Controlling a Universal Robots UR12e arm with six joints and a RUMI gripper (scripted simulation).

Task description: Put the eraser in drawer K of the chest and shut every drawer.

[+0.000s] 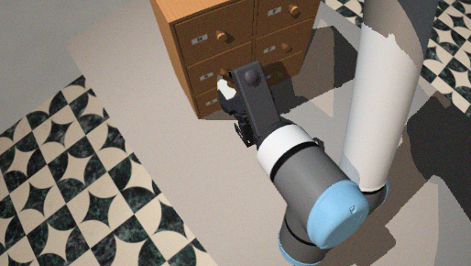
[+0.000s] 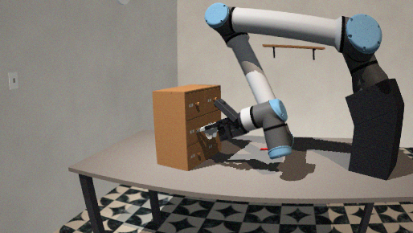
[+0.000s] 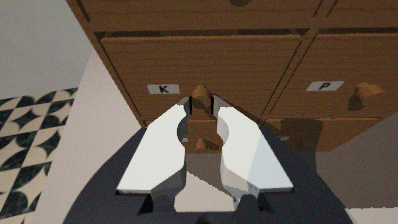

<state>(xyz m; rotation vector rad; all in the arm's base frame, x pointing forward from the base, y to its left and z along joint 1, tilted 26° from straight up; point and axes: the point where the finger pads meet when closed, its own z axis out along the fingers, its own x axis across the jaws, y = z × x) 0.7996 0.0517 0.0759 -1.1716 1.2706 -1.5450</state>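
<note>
The wooden chest (image 1: pixel 169 41) (image 2: pixel 170 128) stands upright on the table. My gripper (image 1: pixel 224 74) (image 2: pixel 199 130) (image 3: pixel 201 97) is closed around the round wooden knob of drawer K, with one fingertip on each side of it. Drawer K (image 2: pixel 190 138) (image 3: pixel 225 60) is the middle drawer of the left column, and its front looks flush or almost flush with the chest; a thin dark line runs along its top edge. The label K (image 3: pixel 163 89) is left of the knob. The inside of the drawer is hidden. I cannot make out the eraser in any view.
Drawer P (image 3: pixel 325 102) is right of drawer K and looks shut. The other visible drawer fronts look shut too. A small red object (image 2: pixel 263 149) lies on the table (image 2: pixel 132 169) near the wrist, in front of the chest. The arm hides part of the chest's right side.
</note>
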